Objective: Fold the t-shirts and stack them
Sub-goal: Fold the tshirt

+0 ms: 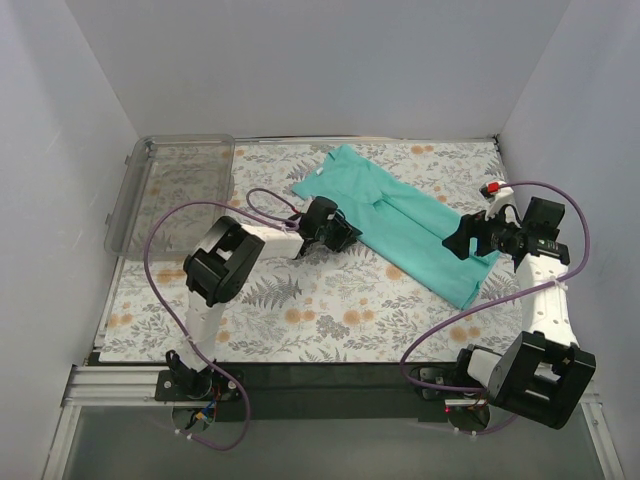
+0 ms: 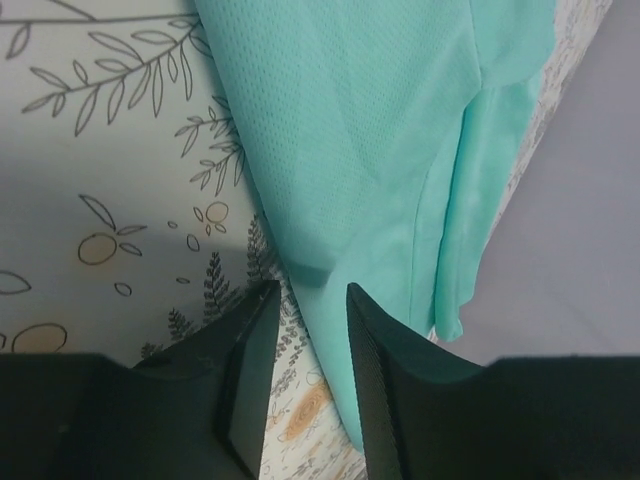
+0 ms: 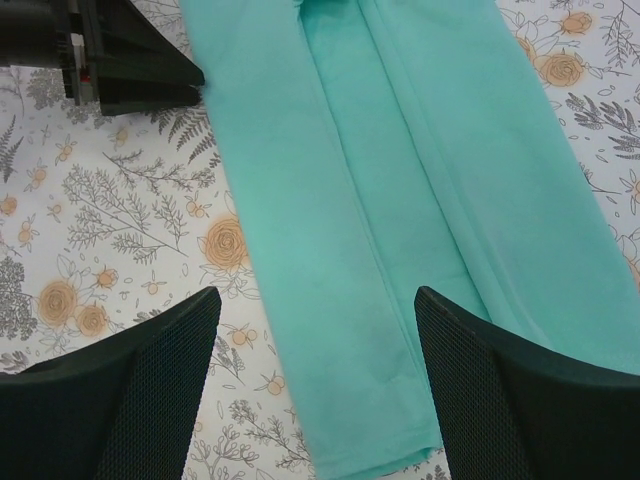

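I see my right gripper [image 3: 315,300] spread wide above the near end of the teal t-shirt [image 1: 410,220], my left gripper [image 2: 310,300] narrowly parted at its left edge, shirt folded lengthwise, lying diagonally on the floral table [image 1: 300,310], clear plastic bin [image 1: 140,160] far left.

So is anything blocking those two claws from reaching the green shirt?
Nothing visible. The left gripper is right at the t-shirt's long edge, and the right gripper hangs open over one end.
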Robot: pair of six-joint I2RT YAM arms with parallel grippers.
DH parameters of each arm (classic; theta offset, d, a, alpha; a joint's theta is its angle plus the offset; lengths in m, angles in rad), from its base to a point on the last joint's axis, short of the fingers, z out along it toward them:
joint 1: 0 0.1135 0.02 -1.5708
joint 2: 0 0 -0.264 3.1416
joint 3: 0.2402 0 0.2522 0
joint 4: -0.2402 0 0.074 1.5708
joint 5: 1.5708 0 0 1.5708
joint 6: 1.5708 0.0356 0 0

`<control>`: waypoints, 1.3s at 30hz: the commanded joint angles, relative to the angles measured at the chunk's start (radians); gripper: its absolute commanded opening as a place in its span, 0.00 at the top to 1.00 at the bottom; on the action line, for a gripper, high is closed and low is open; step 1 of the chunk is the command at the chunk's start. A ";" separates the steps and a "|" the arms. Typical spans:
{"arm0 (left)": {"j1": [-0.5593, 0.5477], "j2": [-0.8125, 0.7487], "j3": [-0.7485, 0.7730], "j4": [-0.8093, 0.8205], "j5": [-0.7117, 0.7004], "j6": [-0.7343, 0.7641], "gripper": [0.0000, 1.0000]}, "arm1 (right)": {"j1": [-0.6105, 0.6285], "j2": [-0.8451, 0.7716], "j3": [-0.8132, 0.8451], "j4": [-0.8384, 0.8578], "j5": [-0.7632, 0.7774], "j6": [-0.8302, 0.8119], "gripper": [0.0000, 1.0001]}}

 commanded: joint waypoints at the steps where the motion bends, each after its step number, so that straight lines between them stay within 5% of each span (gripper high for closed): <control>1: 0.002 0.099 0.011 -0.247 -0.129 -0.208 0.68 | -0.013 -0.014 -0.019 0.036 -0.069 -0.007 0.29; 7: 0.000 0.121 0.033 -0.259 -0.124 -0.193 0.95 | -0.028 -0.037 -0.033 0.038 -0.086 -0.015 0.29; 10: 0.002 0.098 0.010 -0.257 -0.144 -0.165 1.00 | -0.030 -0.039 -0.033 0.036 -0.094 -0.015 0.29; 19: 0.115 -0.045 -0.126 -0.225 -0.095 0.086 1.00 | -0.030 -0.051 -0.038 0.036 -0.100 -0.021 0.29; 23: 0.221 -0.105 -0.192 -0.231 0.039 0.241 1.00 | -0.030 -0.054 -0.039 0.035 -0.106 -0.021 0.29; 34: 0.416 -0.168 -0.142 -0.401 0.152 0.597 1.00 | -0.030 -0.040 -0.038 0.030 -0.124 -0.038 0.29; 39: 0.433 -0.214 -0.097 -0.440 0.161 0.715 0.87 | -0.028 -0.020 -0.027 -0.005 -0.140 -0.073 0.29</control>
